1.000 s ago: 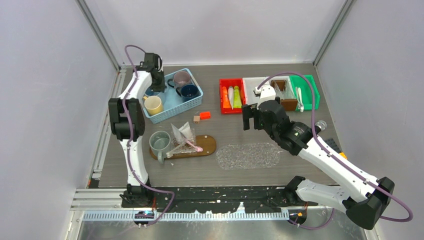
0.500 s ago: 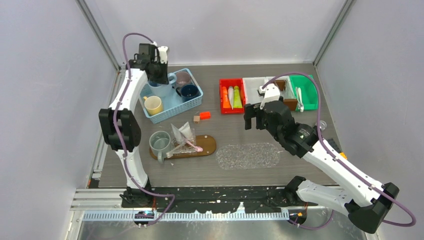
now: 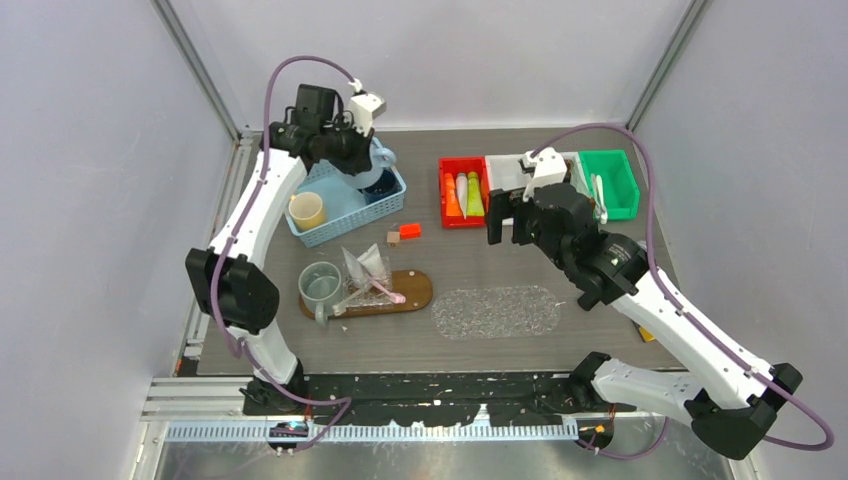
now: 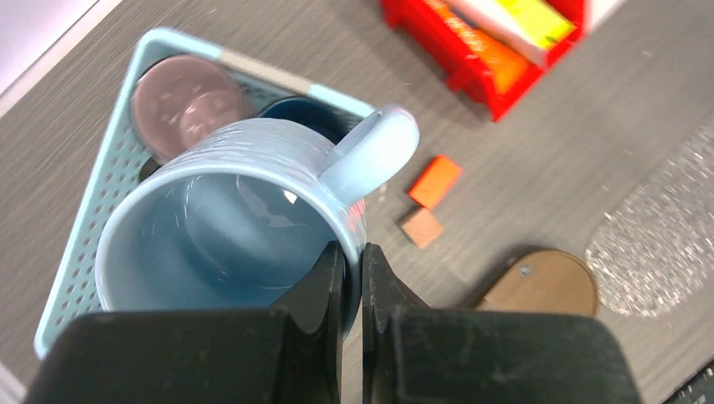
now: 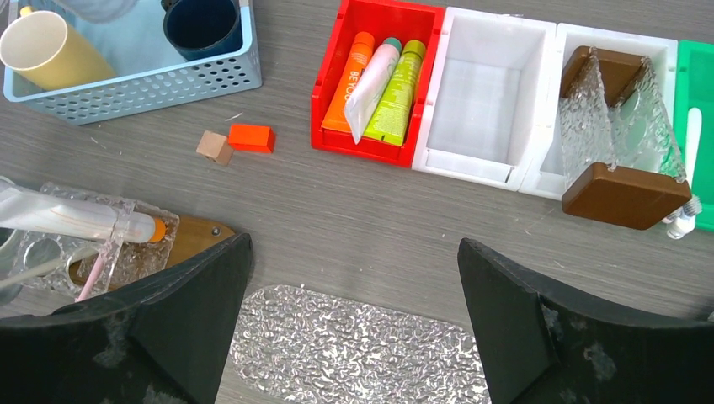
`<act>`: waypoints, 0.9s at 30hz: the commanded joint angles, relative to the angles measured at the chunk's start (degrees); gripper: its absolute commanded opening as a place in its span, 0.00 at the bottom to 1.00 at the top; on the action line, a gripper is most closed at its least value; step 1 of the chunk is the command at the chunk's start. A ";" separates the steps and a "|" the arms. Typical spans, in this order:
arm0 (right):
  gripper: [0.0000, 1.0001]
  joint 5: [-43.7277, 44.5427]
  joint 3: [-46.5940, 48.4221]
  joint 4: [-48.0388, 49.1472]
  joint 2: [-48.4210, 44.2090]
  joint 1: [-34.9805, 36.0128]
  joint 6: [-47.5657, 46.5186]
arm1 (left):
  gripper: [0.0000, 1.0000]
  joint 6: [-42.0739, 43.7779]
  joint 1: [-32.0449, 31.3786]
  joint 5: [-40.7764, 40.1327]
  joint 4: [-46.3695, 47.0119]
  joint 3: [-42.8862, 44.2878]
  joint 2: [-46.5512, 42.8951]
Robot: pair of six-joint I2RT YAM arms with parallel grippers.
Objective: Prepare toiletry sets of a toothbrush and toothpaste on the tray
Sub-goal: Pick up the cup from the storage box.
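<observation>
Above the pale blue lattice basket [image 3: 340,222], the left gripper [image 4: 352,252] pinches the glossy wall of the light blue mug [image 4: 210,202] right beside its curved handle. Right of the basket, three soft wedge-shaped toothpaste tubes [image 5: 370,80] lie side by side in a red plastic bin [image 5: 362,145]. Also right of the basket, the right gripper [image 5: 354,246] hangs with jaws spread wide and empty over the grey woodgrain table [image 5: 404,210].
</observation>
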 commanded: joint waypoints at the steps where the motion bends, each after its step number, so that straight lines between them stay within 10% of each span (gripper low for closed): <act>1: 0.99 0.05 5.50 -3.57 0.82 -1.57 0.72 | 0.00 6.79 -3.51 9.92 3.70 -0.98 -8.63; 27: 0.86 -15.81 30.81 -25.96 16.66 -11.33 5.83 | 0.00 26.67 -31.88 13.41 2.17 -8.63 -11.41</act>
